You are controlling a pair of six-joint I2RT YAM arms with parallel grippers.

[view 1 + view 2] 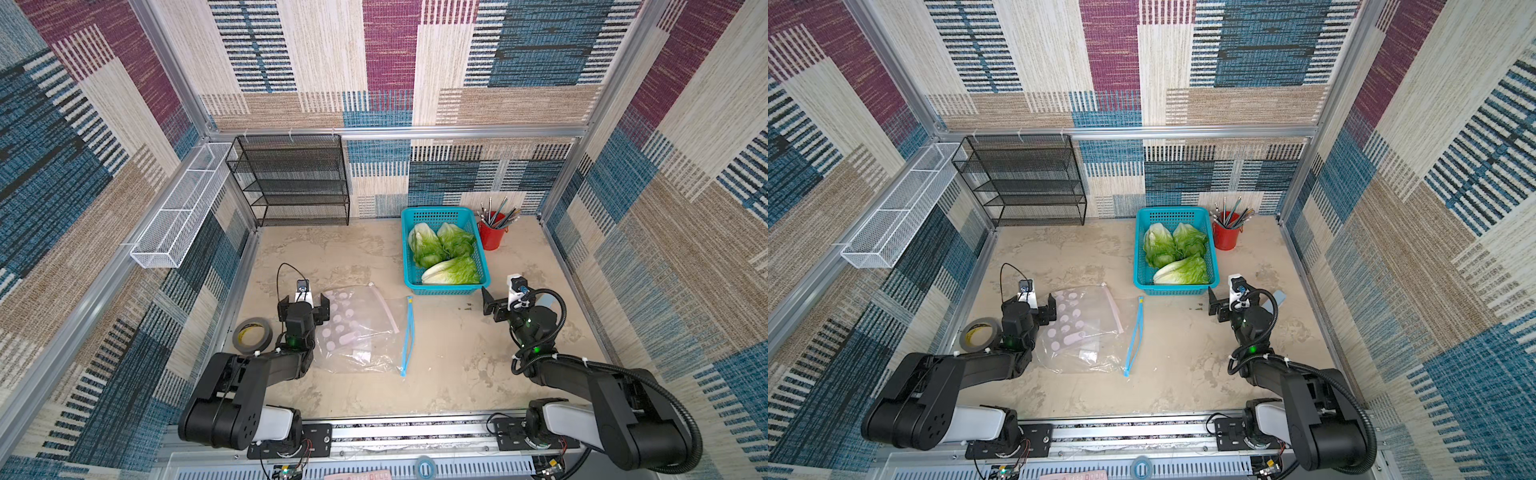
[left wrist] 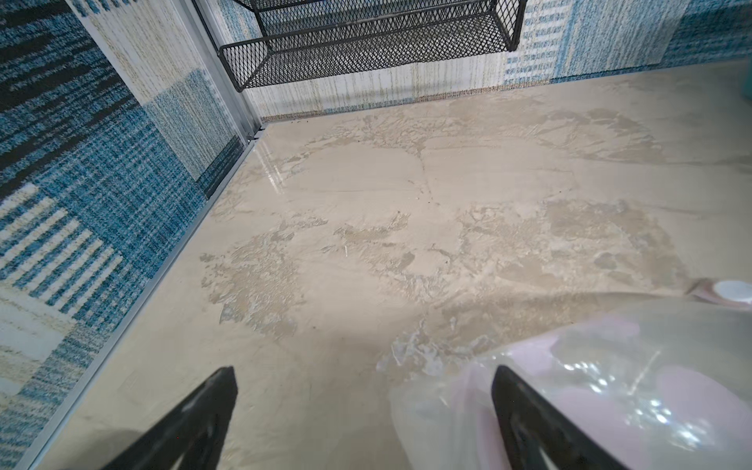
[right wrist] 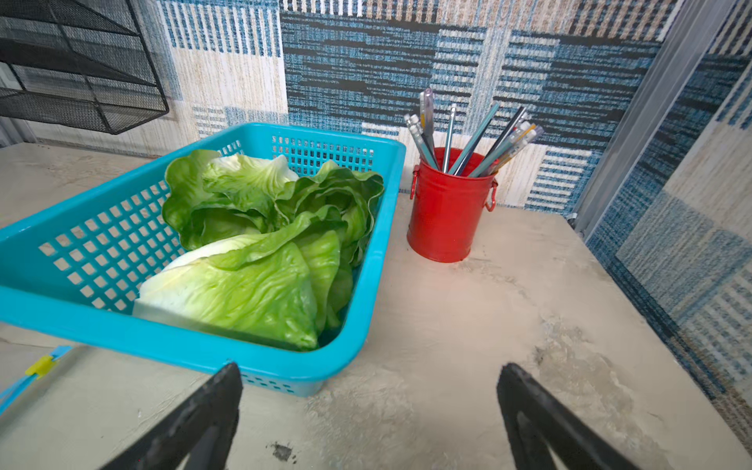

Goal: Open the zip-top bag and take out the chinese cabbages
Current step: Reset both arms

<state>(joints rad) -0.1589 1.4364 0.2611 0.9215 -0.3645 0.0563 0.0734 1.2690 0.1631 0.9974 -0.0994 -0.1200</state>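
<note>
Nearest me, the left gripper (image 2: pixel 364 370) has its jaws spread as wide as they go, with nothing between them. In the wrist view one finger overlaps the edge of the zip-top bag (image 1: pixel 357 328), and I cannot tell whether it touches the film. A roll of tape (image 1: pixel 252 334) lies just beside that arm, on its outer side. The bag lies flat and slack on the table (image 1: pixel 449 374). Its blue zip track (image 1: pixel 408 336) is parted into a thin loop on the side facing the right arm, and I see no green inside, only pink print.

The right gripper (image 3: pixel 370 366) is equally wide open and empty, hovering over bare table just short of the teal basket (image 3: pixel 122 329). Further out, all three chinese cabbages (image 1: pixel 446 253) are in that basket, two side by side at the back and one lying across the front. Beyond them the red pen cup (image 1: pixel 491 235) stands just beside the basket's far corner.

I judge the work as good as done, so the step in hand is backing off cleanly. I'd lift the left claw straight up before pulling it back, so a finger doesn't drag the film along. On the right, I'd retreat away from the basket rim without swinging outward toward the pens. I'd go slowly, with both claws open.
</note>
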